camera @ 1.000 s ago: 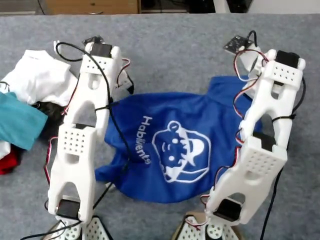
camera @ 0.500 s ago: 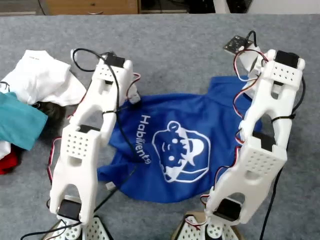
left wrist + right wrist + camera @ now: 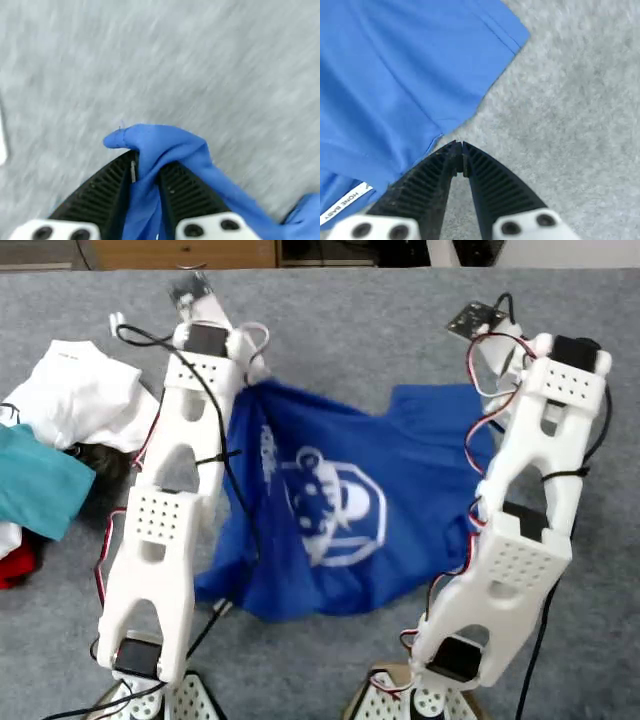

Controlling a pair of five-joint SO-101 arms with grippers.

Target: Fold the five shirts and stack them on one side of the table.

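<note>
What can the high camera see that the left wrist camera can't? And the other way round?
The high view adds the whole blue shirt with its white picture, the left arm and right arm, and a pile beside them with a white shirt and a teal shirt.
The left wrist view adds a close look at the left end effector, its black ribbed fingers shut on a bunched fold of cloth.
Both share the blue shirt and the grey table.
</note>
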